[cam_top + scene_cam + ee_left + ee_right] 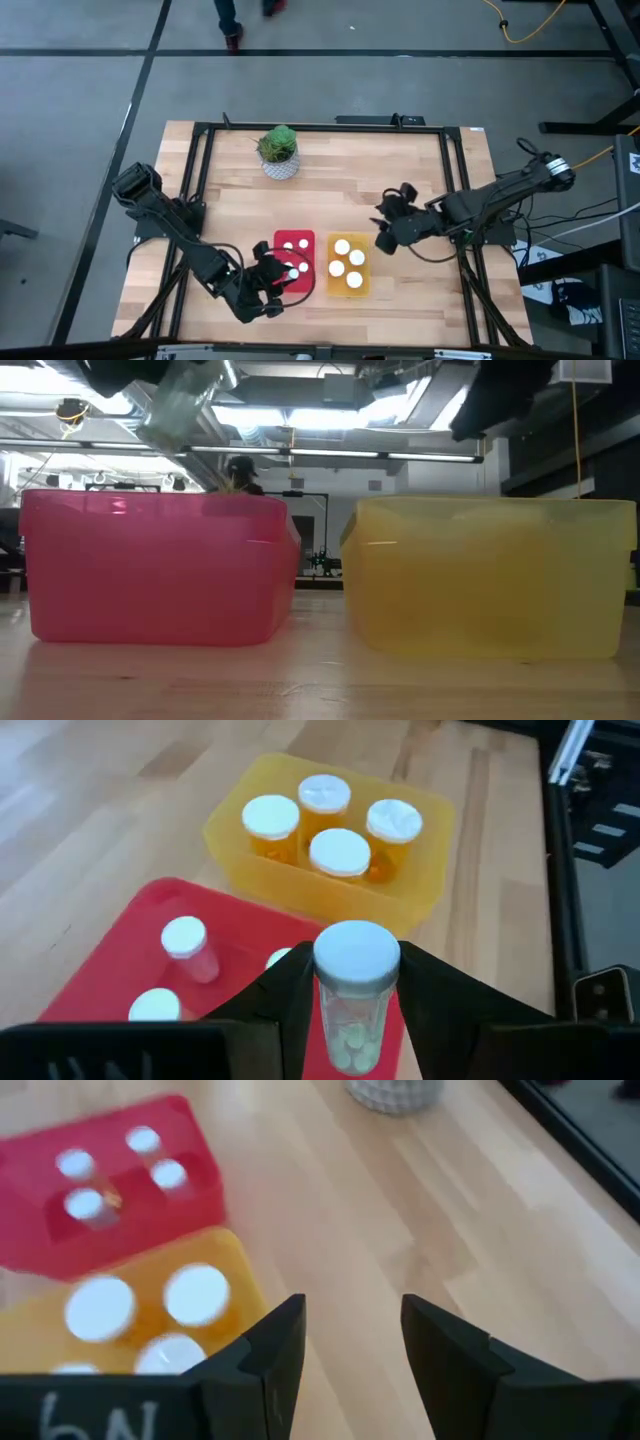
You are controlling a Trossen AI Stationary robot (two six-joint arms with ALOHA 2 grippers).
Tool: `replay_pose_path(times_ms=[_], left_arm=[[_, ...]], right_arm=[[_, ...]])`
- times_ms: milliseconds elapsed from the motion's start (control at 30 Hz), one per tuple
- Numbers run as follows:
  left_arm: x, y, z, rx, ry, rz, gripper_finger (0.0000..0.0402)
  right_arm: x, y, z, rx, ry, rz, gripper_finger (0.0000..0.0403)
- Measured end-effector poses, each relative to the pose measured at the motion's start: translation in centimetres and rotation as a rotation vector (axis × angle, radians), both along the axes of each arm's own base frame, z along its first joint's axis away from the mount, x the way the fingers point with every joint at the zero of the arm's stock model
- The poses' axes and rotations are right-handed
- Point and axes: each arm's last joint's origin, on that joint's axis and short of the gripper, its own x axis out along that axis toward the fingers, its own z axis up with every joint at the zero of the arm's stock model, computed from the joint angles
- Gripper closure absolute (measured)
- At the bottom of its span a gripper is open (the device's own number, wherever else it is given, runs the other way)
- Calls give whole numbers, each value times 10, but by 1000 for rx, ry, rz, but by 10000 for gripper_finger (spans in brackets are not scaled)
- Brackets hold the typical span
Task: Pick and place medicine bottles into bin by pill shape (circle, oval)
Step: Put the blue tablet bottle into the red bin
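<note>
Red bin [295, 262] with small white-capped bottles [187, 946], left gripper [352, 995] above it pinching a clear bottle [354, 995], yellow bin [349, 265] holding four bottles [339, 853], right gripper [352, 1342] beside it, jaws apart, empty.

A potted green plant [278, 150] in a white patterned pot is seen near the far edge of the wooden table [330, 160], well apart from everything else on it. The table is bordered by a black metal frame [200, 128]. On the grey floor beyond the far edge, a person's feet [232, 40] are seen. A yellow cable [525, 30] is laid across the floor at the far right, and more cables are bundled beside the table's right side.
</note>
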Motion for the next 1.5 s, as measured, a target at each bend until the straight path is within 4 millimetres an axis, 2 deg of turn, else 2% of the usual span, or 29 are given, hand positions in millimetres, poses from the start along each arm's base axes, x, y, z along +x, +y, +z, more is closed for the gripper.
replay_pose_path(times_ms=[200,300,533,833,1367,1500], left_arm=[[0,-5,-4,-33,-39,-8,271],[2,-7,-14,-29,-57,5,271],[12,-14,-39,-1,-70,30,271],[17,-18,-59,52,-54,52,271],[17,-18,-60,83,-55,47,271],[17,-19,-66,115,-53,59,271]], right_arm=[[-19,-8,4,2,64,-46,236],[-24,-10,3,-17,89,-81,236],[-29,-13,1,-36,125,-119,236],[-29,-13,1,-36,126,-119,236],[-29,-13,1,-36,125,-120,236],[-29,-13,1,-36,125,-120,236]])
